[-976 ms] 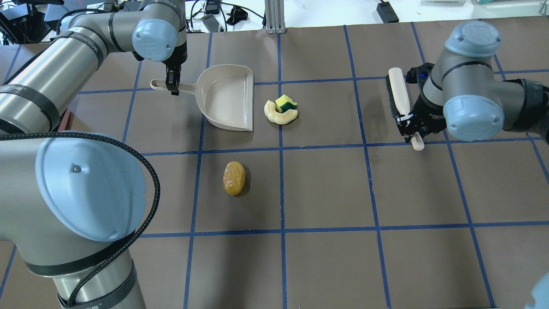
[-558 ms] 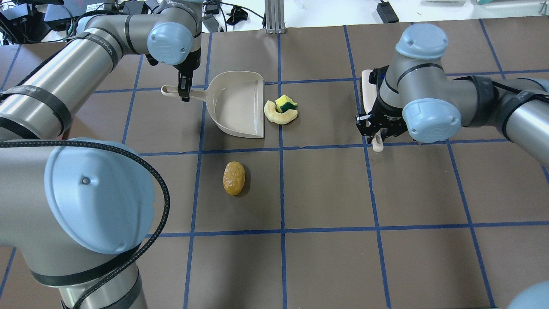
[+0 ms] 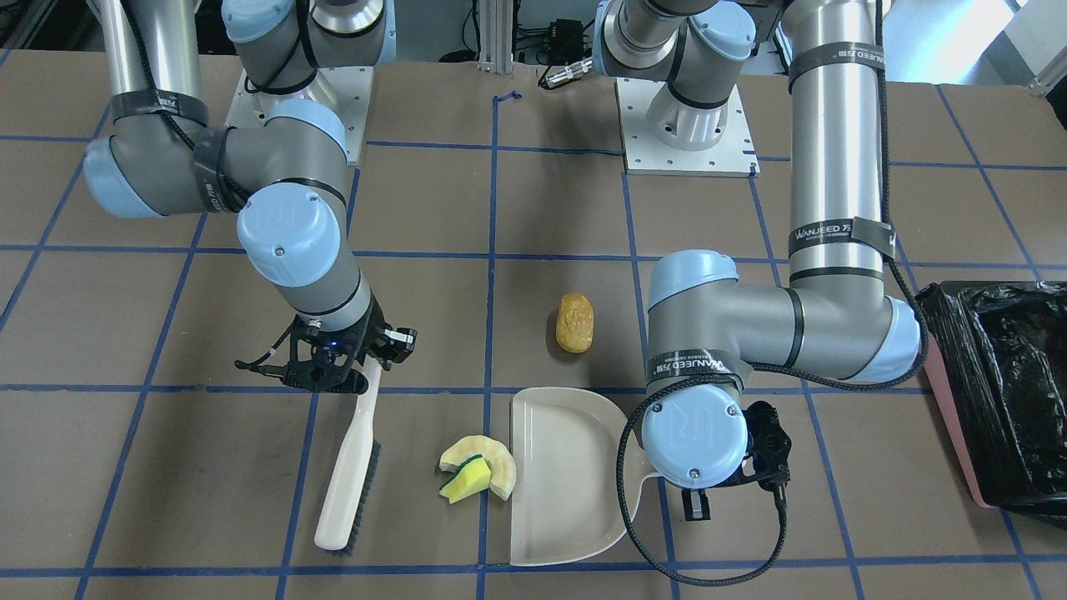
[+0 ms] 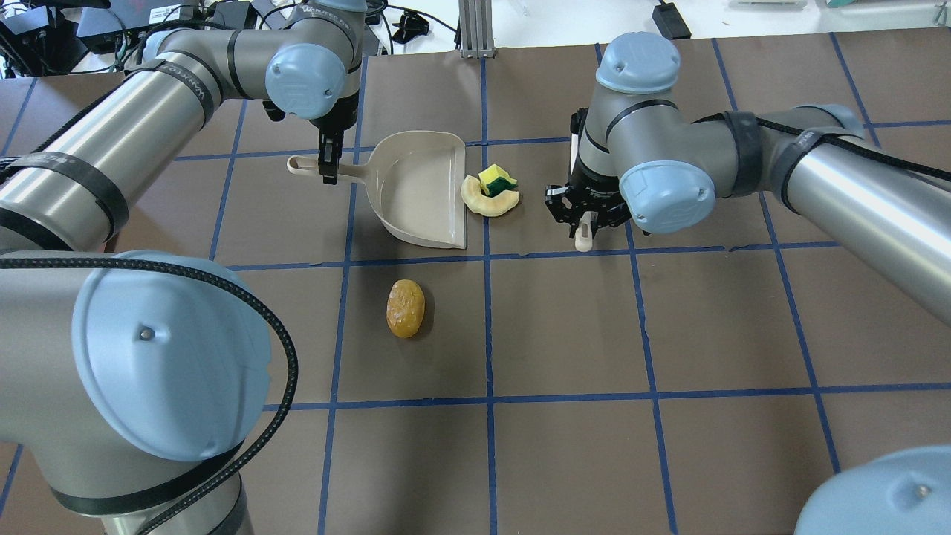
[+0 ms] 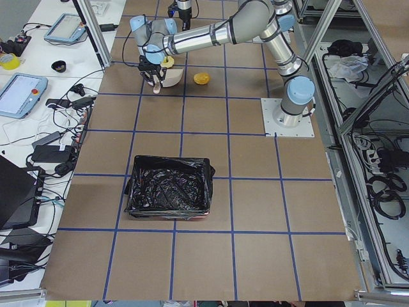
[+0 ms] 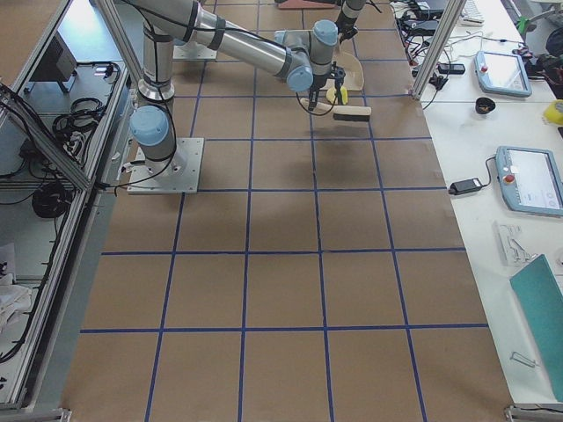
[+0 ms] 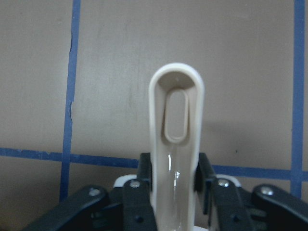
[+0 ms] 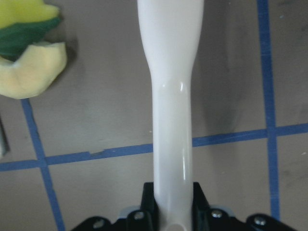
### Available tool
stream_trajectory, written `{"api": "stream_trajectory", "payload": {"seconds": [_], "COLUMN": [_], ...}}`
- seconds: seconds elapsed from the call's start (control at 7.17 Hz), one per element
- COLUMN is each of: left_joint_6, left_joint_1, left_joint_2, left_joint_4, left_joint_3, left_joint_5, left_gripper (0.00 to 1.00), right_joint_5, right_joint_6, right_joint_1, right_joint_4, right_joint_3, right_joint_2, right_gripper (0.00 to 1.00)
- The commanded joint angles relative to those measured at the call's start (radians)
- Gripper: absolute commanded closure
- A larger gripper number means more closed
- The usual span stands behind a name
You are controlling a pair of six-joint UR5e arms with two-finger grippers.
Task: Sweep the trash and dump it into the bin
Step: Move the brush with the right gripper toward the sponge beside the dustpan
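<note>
Left hand [image 4: 327, 172] was closed on the handle of the beige dustpan [image 4: 420, 189], with both fingers pressed against the handle's sides in the left wrist view. Right hand [image 4: 585, 219] was clamped on the pale handle of a brush [image 3: 348, 458], with the handle's end protruding on the near side of the fingers.

1. Trash. The pale yellow curved rind [image 4: 487, 202] lay on the table [image 4: 565, 334], just to the right of the dustpan's open edge in the overhead view. Whether rind and edge touched could not be determined. The yellow-green sponge piece [image 4: 495, 178] rested on the rind's far part. The golden-brown potato-shaped lump [image 4: 405, 307] lay alone, nearer the robot than the dustpan and apart from it.

2. Tools. The dustpan's mouth faced right, towards the rind, and its handle pointed left. The brush stood to the right of the rind, apart from it, with the rind between brush and dustpan. The brush head extended towards the far side of the table, with dark bristles along one edge. Whether the bristles touched the table could not be determined.

3. Bin. The pink bin [image 3: 950, 392], lined with a crinkled black bag [image 3: 1017, 375], stood on the table at the robot's left end, well apart from the dustpan and all the trash.

4. Surroundings. A brown surface marked with a grid of blue tape lines [image 4: 488, 334] covered the table.
</note>
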Motion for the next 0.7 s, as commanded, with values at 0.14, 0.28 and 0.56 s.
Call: {"api": "stream_trajectory", "payload": {"seconds": [0.14, 0.28, 0.56], "left_joint_6": [-0.026, -0.026, -0.024], "left_joint_1": [-0.008, -0.008, -0.008], "left_joint_2": [-0.012, -0.012, -0.007], "left_joint_4": [0.003, 0.003, 0.004], "left_joint_3": [0.001, 0.001, 0.001], "left_joint_5": [-0.002, -0.002, -0.002], "left_gripper": [1.0, 1.0, 1.0], "right_joint_5": [0.074, 0.053, -0.006], "right_joint_6": [0.122, 0.119, 0.063], "right_joint_1": [0.051, 0.072, 0.08], "right_joint_4": [0.0, 0.0, 0.075], "right_joint_3": [-0.102, -0.102, -0.092], "right_joint_2": [0.081, 0.092, 0.094], "right_gripper": [1.0, 1.0, 1.0]}}
